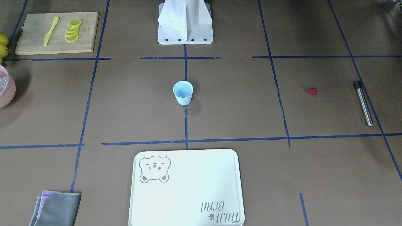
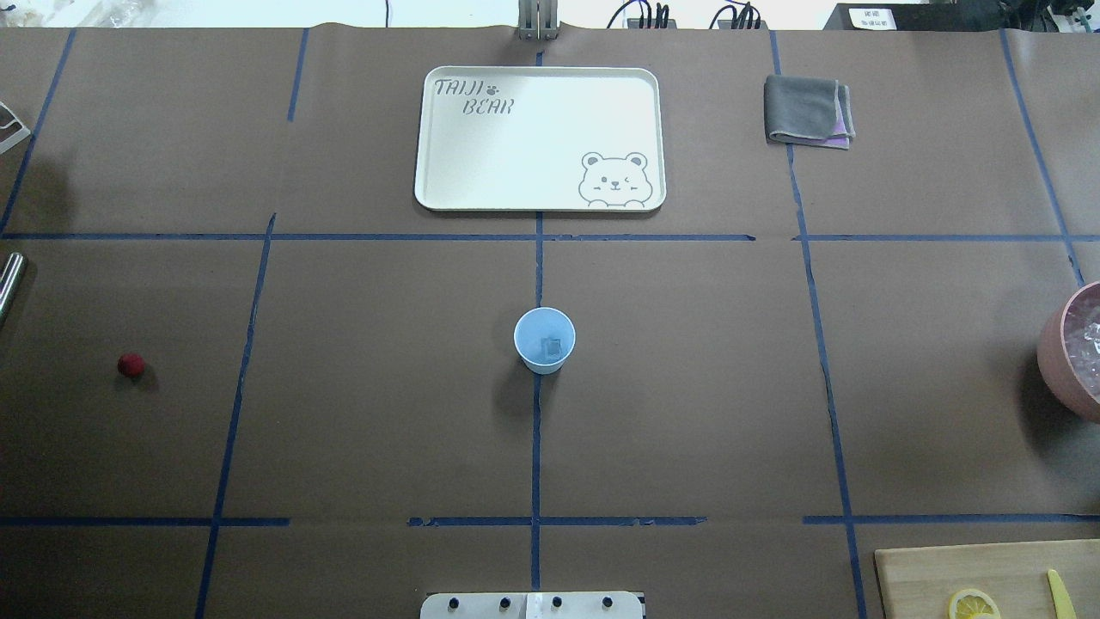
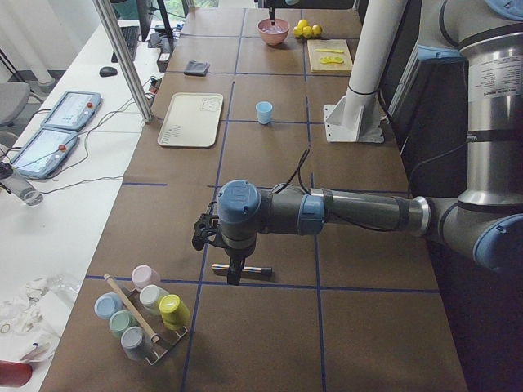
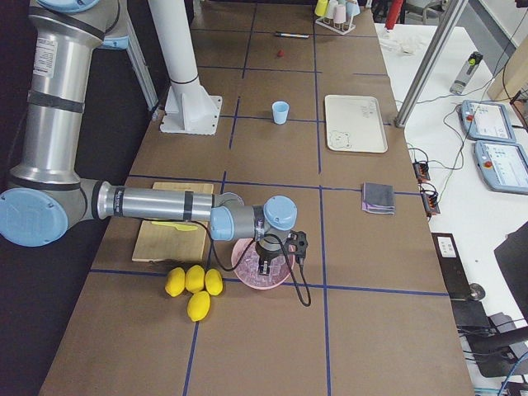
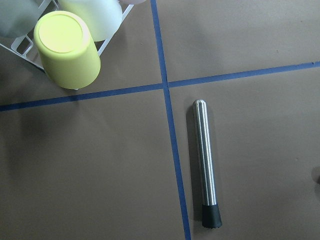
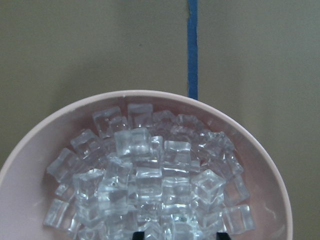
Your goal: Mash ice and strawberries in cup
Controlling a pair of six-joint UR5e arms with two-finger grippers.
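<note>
The pale blue cup point(image 2: 544, 340) stands upright at the table's centre, also in the front view point(image 1: 183, 92), with one ice cube point(image 2: 551, 347) inside. The red strawberry point(image 2: 131, 364) lies alone on the table far to the cup's left. My left gripper point(image 3: 234, 273) hangs over a steel muddler point(image 5: 205, 167); its fingers do not show, so I cannot tell if it is open. My right gripper point(image 4: 266, 264) is low over the pink bowl point(image 6: 260, 165) of ice cubes point(image 6: 145, 175). Its dark fingertips point(image 6: 137, 235) show apart at the wrist view's bottom edge, holding nothing.
A white bear tray point(image 1: 187, 188) and a folded grey cloth point(image 1: 56, 208) lie at the far side. A wooden board point(image 1: 31, 40) holds lemon slices point(image 1: 73, 30) and a yellow knife point(image 1: 51, 30). Lemons point(image 4: 194, 285) lie beside the bowl. A cup rack point(image 3: 143, 314) stands near the muddler.
</note>
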